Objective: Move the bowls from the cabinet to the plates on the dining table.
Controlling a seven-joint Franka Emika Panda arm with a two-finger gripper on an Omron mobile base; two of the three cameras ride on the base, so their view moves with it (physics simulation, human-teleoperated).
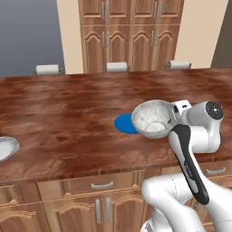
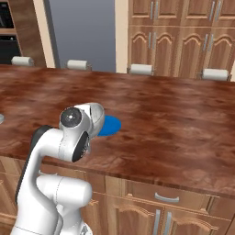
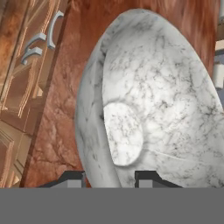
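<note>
The glossy reddish-brown wood-grain tabletop runs long across both base views, with drawers and raised-panel doors carrying grey bar handles beneath its near edge. Beyond the far edge, pale chair backs stand in a row, and behind them rise tall brown wooden cupboards with paired panelled doors, next to cream wall strips and a flat grey-blue wall. No writing or labels can be read anywhere.

The gripper is clamped on the rim of the pale grey-white speckled round bowl, one dark fingertip on the inside of the wall and one on the outside, as the hand view shows. The bowl is tipped on its side, its open mouth facing outward, held above the tabletop near the near edge. Just behind and below it lies the bright blue flat round plate, partly covered by the bowl in the left base view. A white-grey round plate sits well apart, toward the tabletop's left end near the near edge.
</note>
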